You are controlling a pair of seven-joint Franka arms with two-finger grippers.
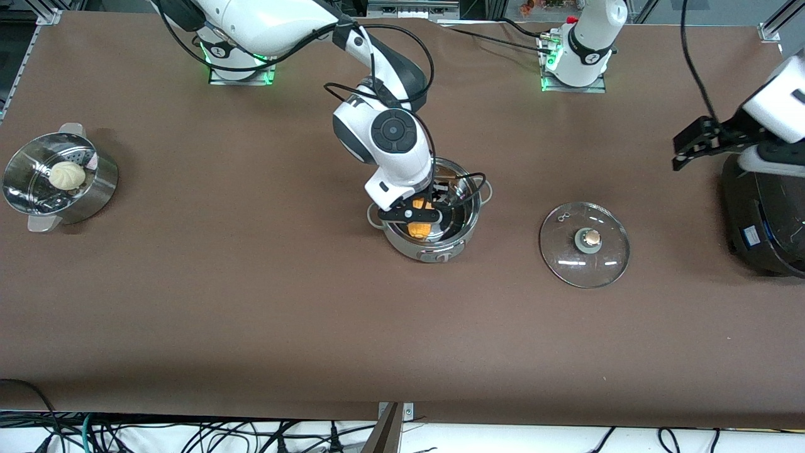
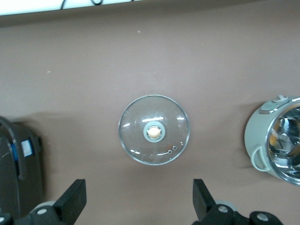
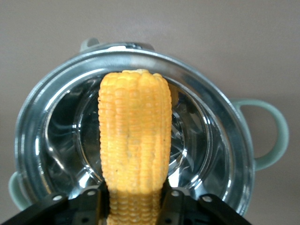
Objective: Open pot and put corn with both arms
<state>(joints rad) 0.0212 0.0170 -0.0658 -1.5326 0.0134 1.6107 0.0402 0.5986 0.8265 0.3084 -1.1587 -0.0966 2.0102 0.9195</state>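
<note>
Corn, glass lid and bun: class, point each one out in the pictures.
corn (image 3: 133,140), right wrist view, middle of the cob, over the open pot (image 3: 225,140).
glass lid (image 1: 607,261), front view, clear glass beside its knob.
bun (image 1: 67,175), front view, its rounded top.

A wide desk (image 1: 251,327) covered in a plain brown mat fills nearly the whole front view. Along its nearer edge runs a strip of white floor (image 1: 503,437) crossed by loose black cables (image 1: 207,435). Metal frame rails (image 1: 775,22) show at the desk's corners by the arm bases. Small green lights (image 1: 238,61) glow there. The lighting is even and bright.
</note>
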